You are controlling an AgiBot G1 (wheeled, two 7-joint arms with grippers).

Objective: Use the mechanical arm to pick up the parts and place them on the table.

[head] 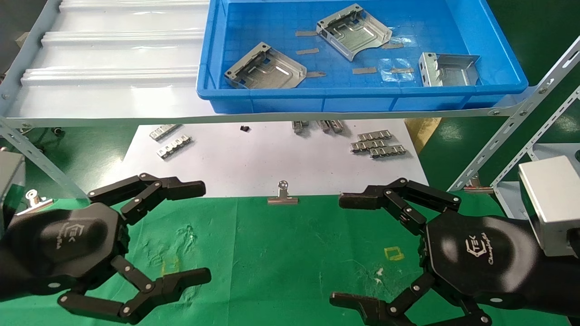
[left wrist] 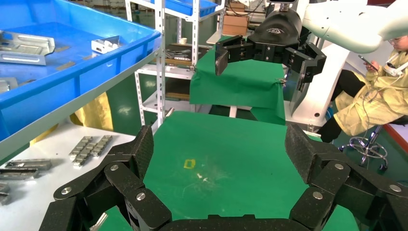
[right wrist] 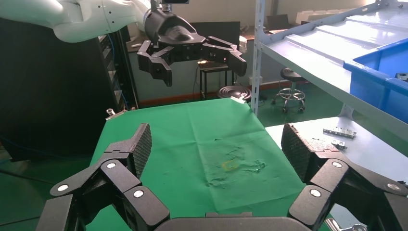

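Observation:
Three silver sheet-metal parts lie in the blue bin [head: 362,93] on the shelf: one front left [head: 265,70], one at the back [head: 354,31], one right [head: 448,69]. My right gripper [head: 342,249], a black claw on the white arm, hovers open and empty over the right side of the green-cloth table [head: 281,271], about level with the bin. Its own view shows its fingers [right wrist: 142,147] spread wide over bare cloth. My left gripper [head: 201,232] hovers open and empty over the table's left side, and its fingers [left wrist: 144,149] are spread wide in its own view.
A white paper sheet [head: 253,158] under the shelf holds small ridged metal strips [head: 378,144] and a silver binder clip [head: 282,194] at its front edge. The white ribbed shelf [head: 113,59] overhangs it. Perforated shelf posts [head: 512,136] slant down at the right.

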